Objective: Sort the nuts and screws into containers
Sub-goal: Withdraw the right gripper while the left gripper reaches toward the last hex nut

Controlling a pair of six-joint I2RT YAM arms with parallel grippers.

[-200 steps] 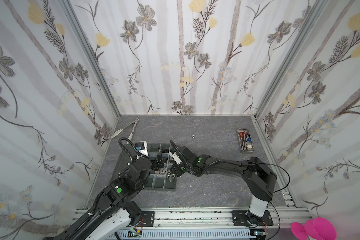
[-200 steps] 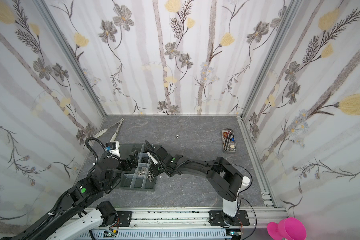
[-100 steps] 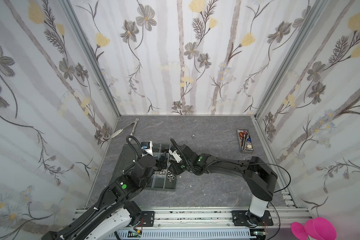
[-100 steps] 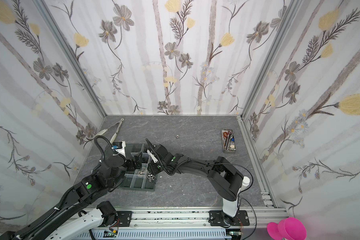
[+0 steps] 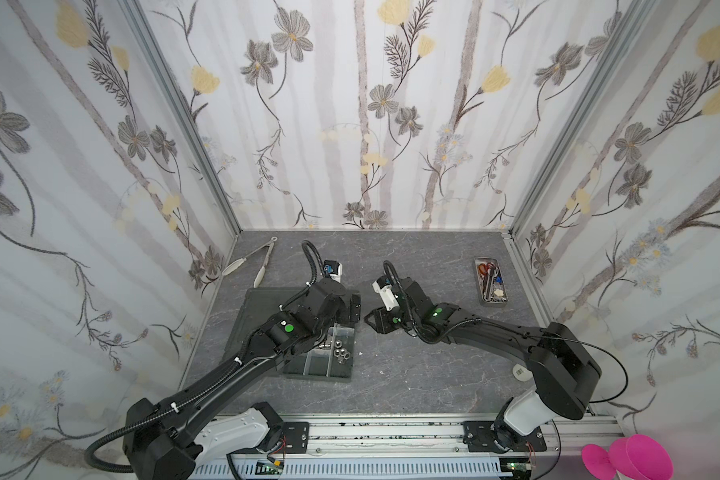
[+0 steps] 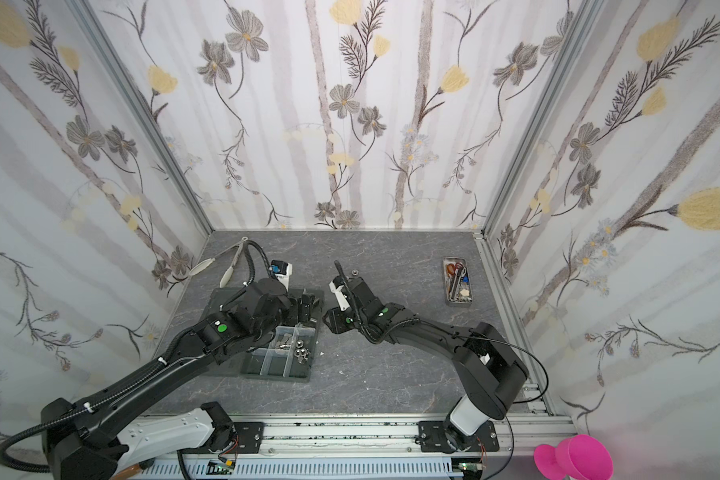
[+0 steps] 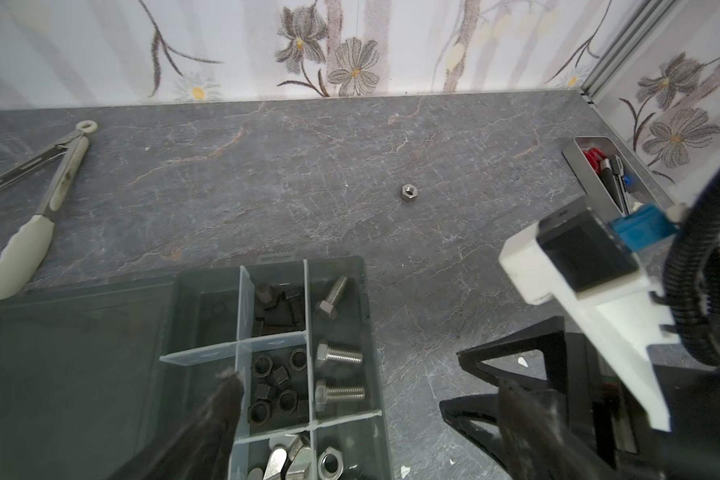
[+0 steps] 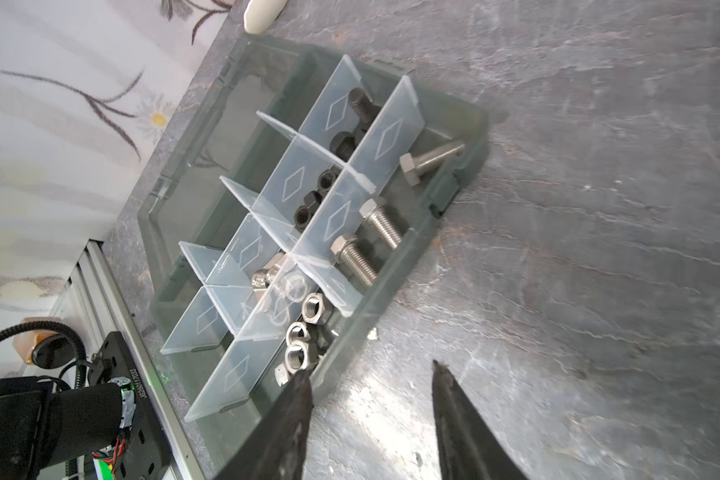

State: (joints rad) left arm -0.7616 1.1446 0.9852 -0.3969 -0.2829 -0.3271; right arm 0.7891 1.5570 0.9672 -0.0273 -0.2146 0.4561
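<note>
- Counting silver screws [image 7: 339, 356] first: I get three, in the container [image 7: 373, 332] along the organiser tray's outer edge. One lies apart and two lie side by side in the same long cell.
- Beside them I make out three black screws [image 7: 292, 305] sharing one cell.
- About seven black nuts [image 7: 279, 376] are heaped in one cell; I can't count them exactly.
- At least four silver nuts [image 8: 314, 307] sit in the end cell, with wing nuts [image 7: 283, 455] next door, number unclear.
- One loose nut [image 7: 409, 192] lies on the bench [image 7: 267, 166], well apart from the tray.
- On the left gripper [image 7: 368, 390] the jaws are spread wide and empty over the tray's edge.
- On the right gripper [image 8: 371, 370] the jaws are partly spread with nothing between them, just beside the tray.
- A serial sticker [image 8: 136, 384] near the rail is too small for me to read reliably.
</note>
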